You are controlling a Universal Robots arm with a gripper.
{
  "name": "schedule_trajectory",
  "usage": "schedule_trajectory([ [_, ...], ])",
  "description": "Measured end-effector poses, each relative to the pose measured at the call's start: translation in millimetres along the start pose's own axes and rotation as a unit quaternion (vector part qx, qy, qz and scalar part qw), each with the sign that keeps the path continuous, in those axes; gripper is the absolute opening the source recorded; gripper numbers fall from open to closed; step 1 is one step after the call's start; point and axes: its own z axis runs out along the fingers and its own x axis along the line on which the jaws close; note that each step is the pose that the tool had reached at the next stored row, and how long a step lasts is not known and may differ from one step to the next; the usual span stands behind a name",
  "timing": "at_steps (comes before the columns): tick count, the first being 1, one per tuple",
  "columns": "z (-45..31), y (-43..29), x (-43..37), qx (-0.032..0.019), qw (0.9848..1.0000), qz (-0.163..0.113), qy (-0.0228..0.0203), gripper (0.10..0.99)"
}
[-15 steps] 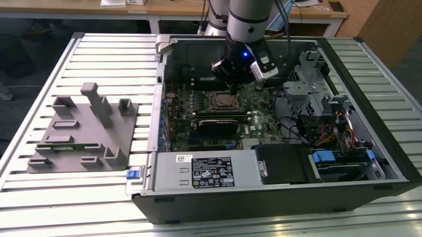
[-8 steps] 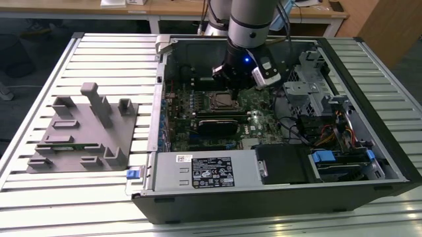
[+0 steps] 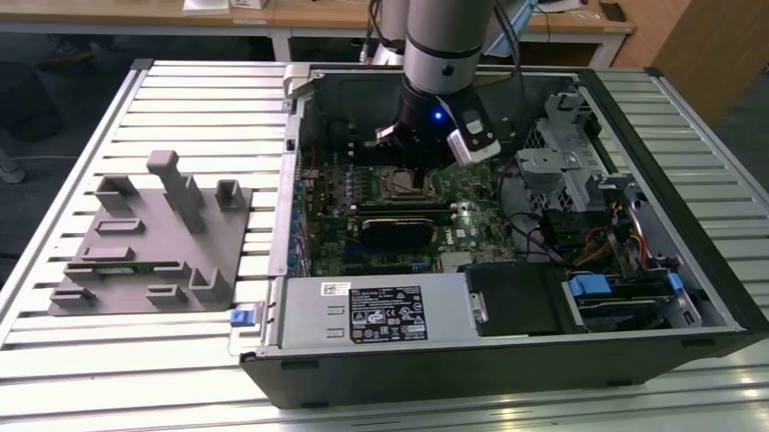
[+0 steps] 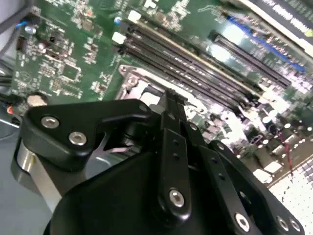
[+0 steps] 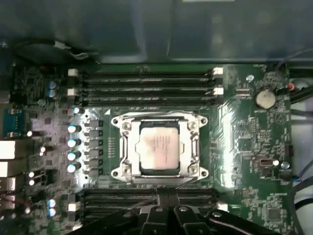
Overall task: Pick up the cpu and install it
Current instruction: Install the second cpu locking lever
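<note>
Closest to the lens, my tool (image 5: 164, 208) has its fingers pressed together, empty; the first wrist view shows the cpu (image 5: 160, 148) seated in its socket at 12 o'clock from them

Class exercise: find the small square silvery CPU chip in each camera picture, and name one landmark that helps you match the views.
Exterior view: the small square silvery CPU chip lies in its socket on the green motherboard, just below the tool.
First wrist view: the chip sits mid-picture inside the metal socket frame.
Second wrist view: I cannot make the chip out behind the tool.
Shared landmark: the long black memory slots.
</note>
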Motion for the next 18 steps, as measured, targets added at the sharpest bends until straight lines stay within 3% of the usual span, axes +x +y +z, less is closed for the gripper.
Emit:
schedule_trajectory([
  [4, 0.8, -4.5, 5.0, -0.0001, 1.0, 0.0, 0.0, 0.106],
  [11, 4.6, -6.2, 14.0, -0.0007, 1.0, 0.0, 0.0, 0.106],
  [18, 13.9, -6.8, 15.2, -0.0038, 1.0, 0.0, 0.0005, 0.106],
])
